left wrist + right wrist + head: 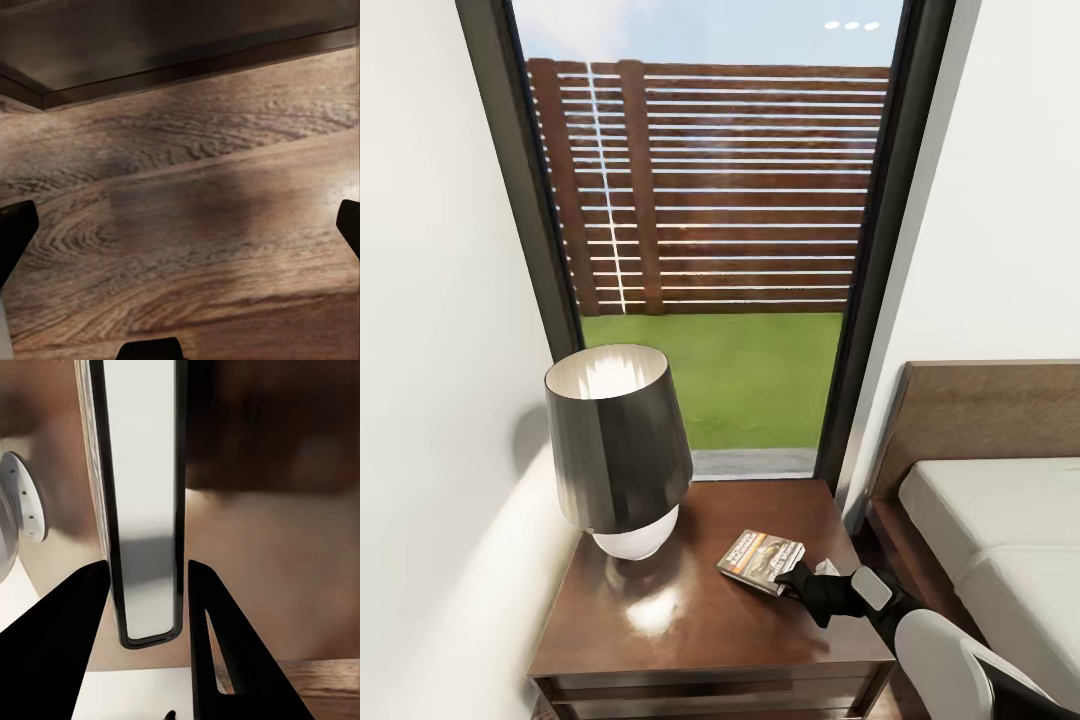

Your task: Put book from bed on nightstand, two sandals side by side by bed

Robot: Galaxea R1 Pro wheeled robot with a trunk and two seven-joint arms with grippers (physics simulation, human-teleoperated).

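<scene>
Book rests on nightstand tabletop, right hand clamped on its edge; left hand fingers apart.

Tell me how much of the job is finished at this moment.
The book already lies on the nightstand beside the lamp, but the right claw is clamped on its edge, so release remains. The bed is bare. The sandals are yet to be placed.

Book on the nightstand, gripped at its edge.
The thin dark-covered book lies flat on the glossy brown nightstand, beside the grey-mattressed bed.
</scene>
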